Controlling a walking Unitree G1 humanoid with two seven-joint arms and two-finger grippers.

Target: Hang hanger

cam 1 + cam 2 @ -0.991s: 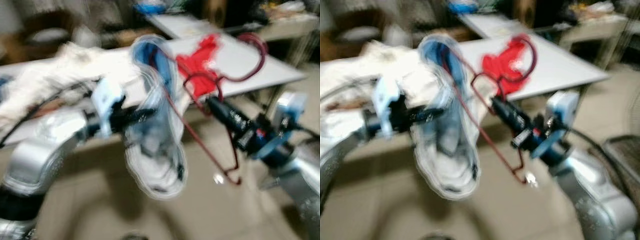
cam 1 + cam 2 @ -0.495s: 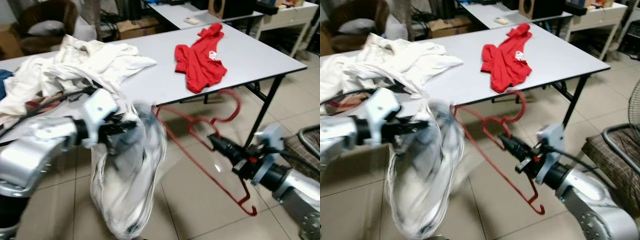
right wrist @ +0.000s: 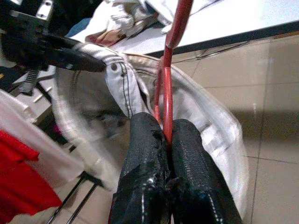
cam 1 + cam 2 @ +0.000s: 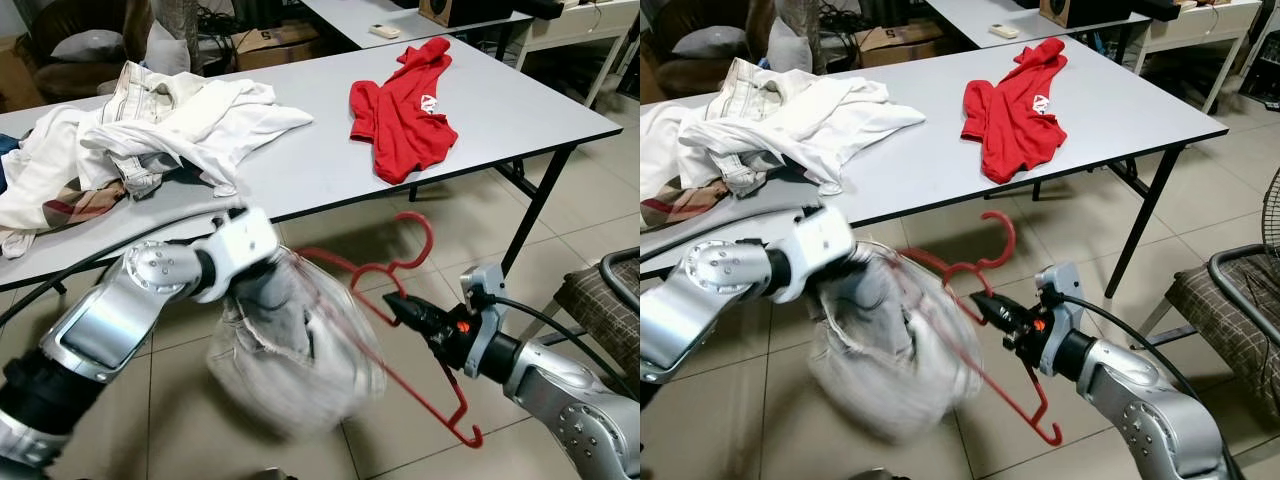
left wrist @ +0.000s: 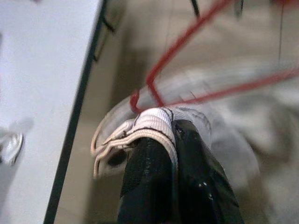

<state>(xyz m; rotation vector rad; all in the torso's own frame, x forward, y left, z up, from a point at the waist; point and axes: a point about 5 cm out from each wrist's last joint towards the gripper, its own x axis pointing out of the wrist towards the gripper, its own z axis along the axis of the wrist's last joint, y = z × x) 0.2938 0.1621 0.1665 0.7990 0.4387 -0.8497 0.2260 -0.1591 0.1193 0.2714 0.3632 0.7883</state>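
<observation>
My left gripper (image 5: 170, 135) is shut on the white waistband of a pale denim garment (image 4: 290, 360). The garment hangs blurred below the table edge, over the tiled floor. A red wire hanger (image 3: 179, 18) is pinched between the fingers of my right gripper (image 4: 395, 308), which is shut on its bar. One arm of the hanger reaches into the garment's waist opening. Its hook (image 4: 429, 238) points up toward the table, and its other arm slopes down past my right wrist. The two grippers sit about a hand's width apart.
A grey table (image 4: 300, 160) stands just ahead, bearing a red top (image 4: 405, 105) and a heap of light clothes (image 4: 170, 120). Its black leg (image 4: 530, 210) is at the right. A checked chair seat (image 4: 1230, 290) is at the far right, and another table (image 4: 400, 15) stands behind.
Both arms have come down from table height to below the table edge, carrying garment and hanger with them. The garment still swings. The view has also shifted and sharpened.
</observation>
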